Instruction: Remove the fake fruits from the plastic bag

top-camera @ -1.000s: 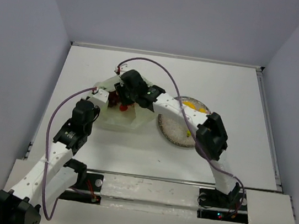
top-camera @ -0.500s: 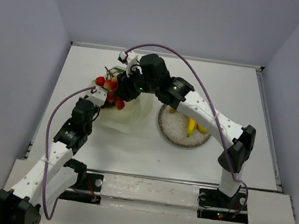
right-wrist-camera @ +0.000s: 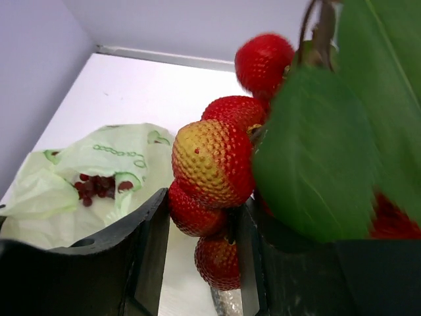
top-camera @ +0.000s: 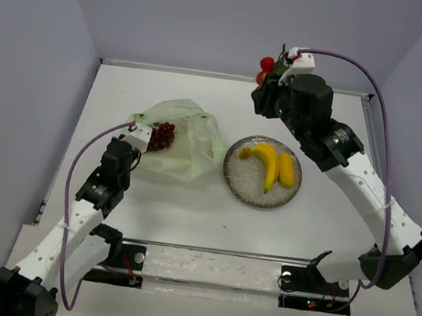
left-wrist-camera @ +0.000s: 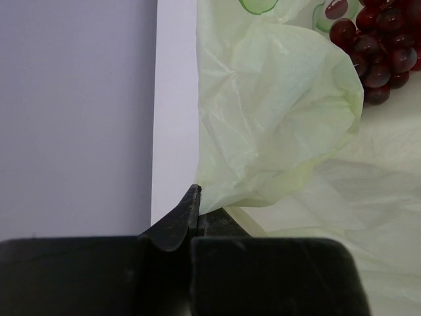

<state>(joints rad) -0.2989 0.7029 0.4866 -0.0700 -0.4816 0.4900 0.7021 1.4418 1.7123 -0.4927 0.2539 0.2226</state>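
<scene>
One strawberry bunch (right-wrist-camera: 214,171) hangs clamped in my right gripper (top-camera: 269,78); the plate (top-camera: 245,185) lies below it, toward my base, while my left gripper (left-wrist-camera: 195,197) pinches the plastic bag (left-wrist-camera: 276,112).

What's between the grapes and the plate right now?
Between the grapes and the plate lies only crumpled plastic of the bag; the top view shows it.

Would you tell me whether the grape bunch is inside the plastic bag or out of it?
Inside: the grape bunch lies in the open mouth of the plastic bag, film around it.
</scene>
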